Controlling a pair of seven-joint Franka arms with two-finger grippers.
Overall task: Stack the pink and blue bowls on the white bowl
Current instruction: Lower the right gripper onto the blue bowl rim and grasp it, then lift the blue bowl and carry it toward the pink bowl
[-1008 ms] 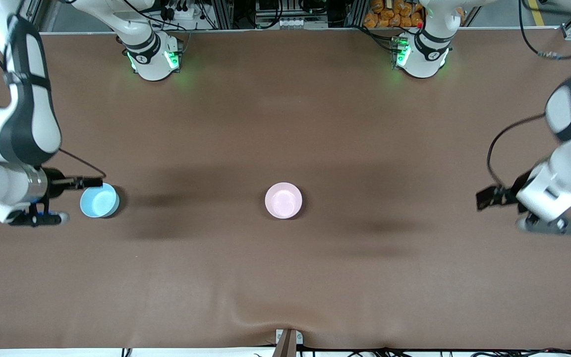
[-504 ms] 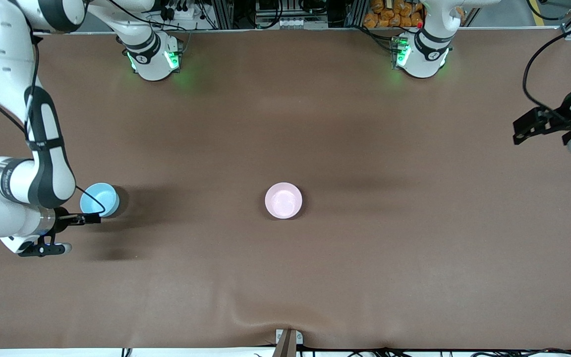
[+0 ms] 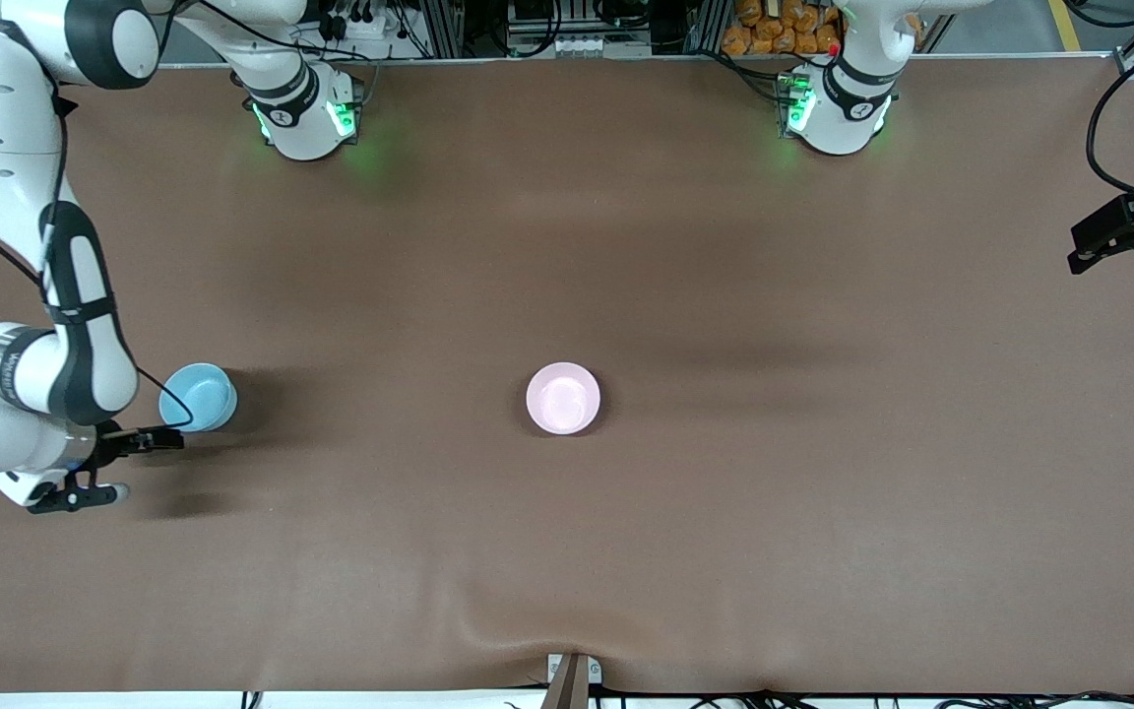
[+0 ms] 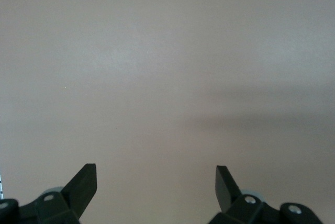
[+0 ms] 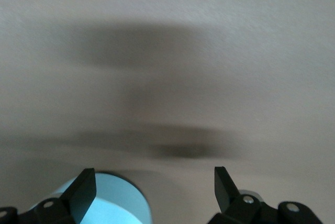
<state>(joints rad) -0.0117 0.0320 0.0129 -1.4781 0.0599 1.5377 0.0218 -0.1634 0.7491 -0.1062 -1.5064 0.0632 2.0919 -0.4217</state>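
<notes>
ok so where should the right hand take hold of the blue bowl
Probably on the rim. The blue bowl sits upright, mouth up, so coming down from above with one finger inside and one outside the wall suits it. The open right hand is beside it, toward the right arm's end.

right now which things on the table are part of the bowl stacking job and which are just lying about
Part of the job:
- blue bowl, at the right arm's end of the table
- pink bowl, mid-table; no separate white bowl shows
- right gripper, open, beside the blue bowl
- left gripper, open, over bare table

Just lying about:
- nothing else shows on the brown table
</notes>
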